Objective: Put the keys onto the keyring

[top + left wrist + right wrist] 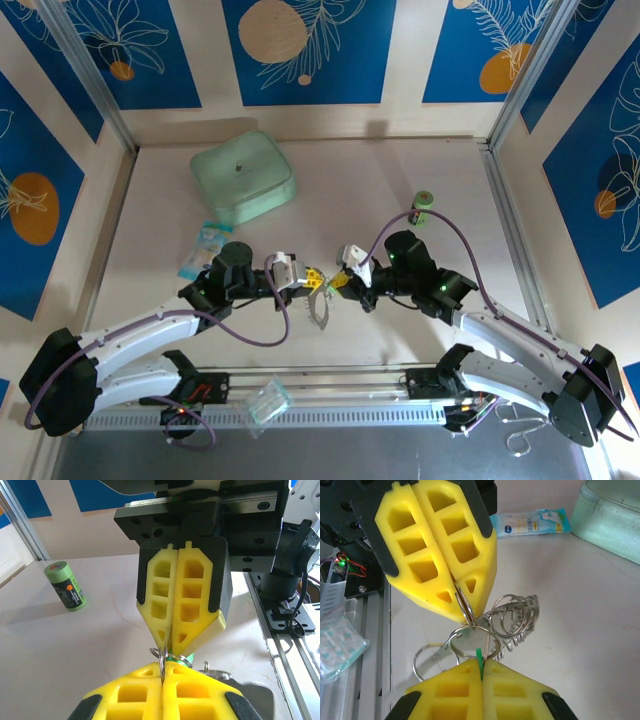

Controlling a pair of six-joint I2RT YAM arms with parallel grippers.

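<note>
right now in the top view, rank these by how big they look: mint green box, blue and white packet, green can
1. mint-green rounded square box
2. blue-and-white flat plastic packet
3. green cylindrical can, smallest; it stands upright, so this overhead view foreshortens it

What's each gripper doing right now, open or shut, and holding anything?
Left gripper: closed, pinching the silvery metal keyring.
Right gripper: closed on the tiny green-headed metal key.
</note>
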